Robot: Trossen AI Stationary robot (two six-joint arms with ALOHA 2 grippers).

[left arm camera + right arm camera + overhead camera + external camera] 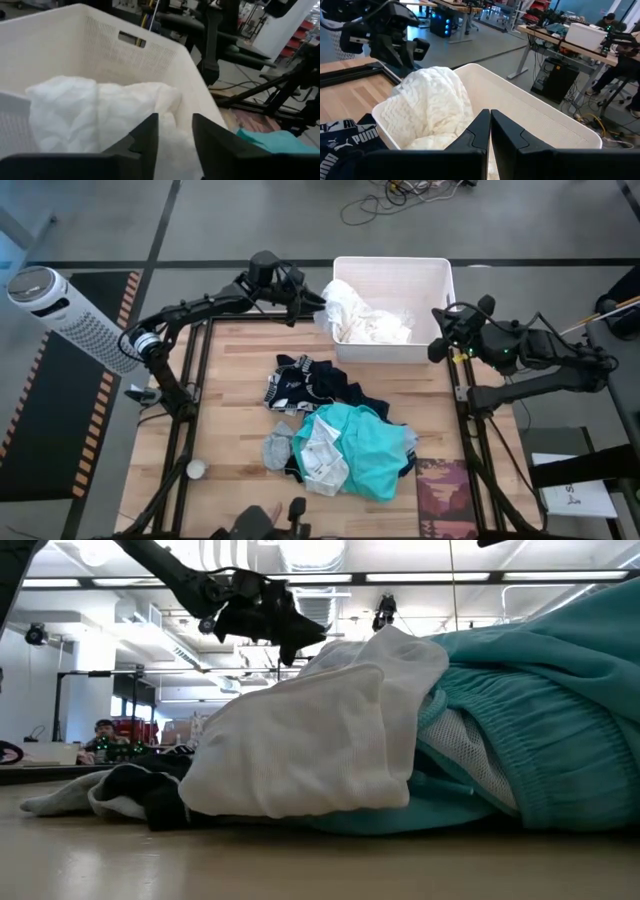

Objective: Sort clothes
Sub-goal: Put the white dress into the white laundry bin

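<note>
left gripper, fingers parted, is hovering over the large white crumpled garment lying in the white plastic basket; right gripper, fingers pressed together, is waiting beside the basket.

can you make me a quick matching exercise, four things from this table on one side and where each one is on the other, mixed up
Things:
1. white garment
2. teal garment
3. dark red patterned mat
4. left gripper

Places:
A. flat at the table's near right corner
B. at the left edge of the white bin, fingers parted
C. heaped inside the bin, spilling over its left rim
D. on top of the pile in the middle of the table

Pairs: 1-C, 2-D, 3-A, 4-B
</note>
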